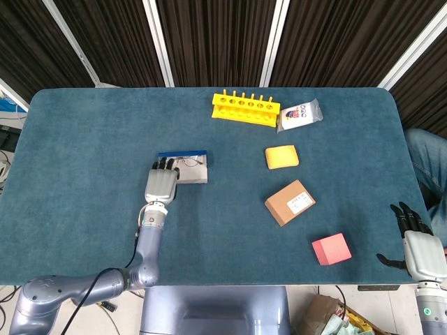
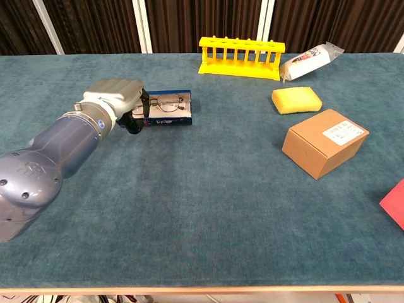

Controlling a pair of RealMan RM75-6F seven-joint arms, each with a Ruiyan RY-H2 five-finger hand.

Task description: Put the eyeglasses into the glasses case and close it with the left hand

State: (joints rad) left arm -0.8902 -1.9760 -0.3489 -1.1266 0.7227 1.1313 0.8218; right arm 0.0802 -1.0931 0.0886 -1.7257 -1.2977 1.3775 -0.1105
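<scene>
Here, left hand touches glasses case holding eyeglasses.

Yellow rack beside white packet; yellow sponge, cardboard box, pink block apart.

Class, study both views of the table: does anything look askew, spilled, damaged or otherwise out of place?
Nothing looks spilled or damaged. The small packet leans tilted against the end of the yellow rack, and the cardboard box sits skewed to the table edge. The eyeglasses lie in the open glasses case beside the left hand.
</scene>
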